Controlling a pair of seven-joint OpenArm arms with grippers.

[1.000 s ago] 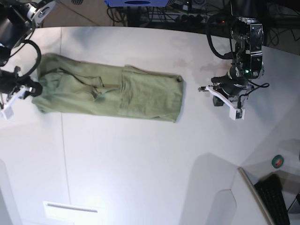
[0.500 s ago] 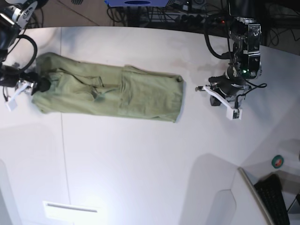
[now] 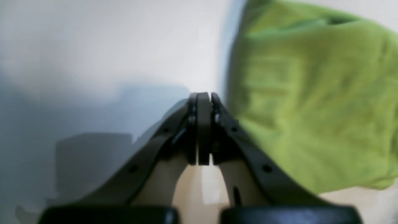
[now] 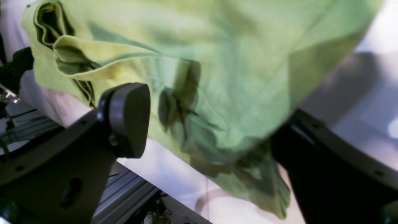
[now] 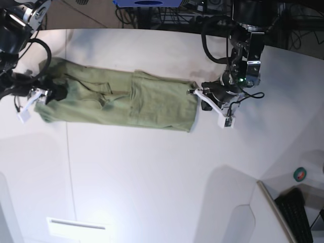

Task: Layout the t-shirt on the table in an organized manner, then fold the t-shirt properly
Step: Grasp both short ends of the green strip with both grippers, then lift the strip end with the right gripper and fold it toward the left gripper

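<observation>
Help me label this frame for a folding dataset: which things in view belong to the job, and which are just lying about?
Job:
- t-shirt, lying in a long strip
- table under it
- left gripper, shut, empty, beside the shirt's edge
- right gripper, open, at the shirt's other end

Lying about:
- green tape roll
- keyboard
- cables behind the table
</observation>
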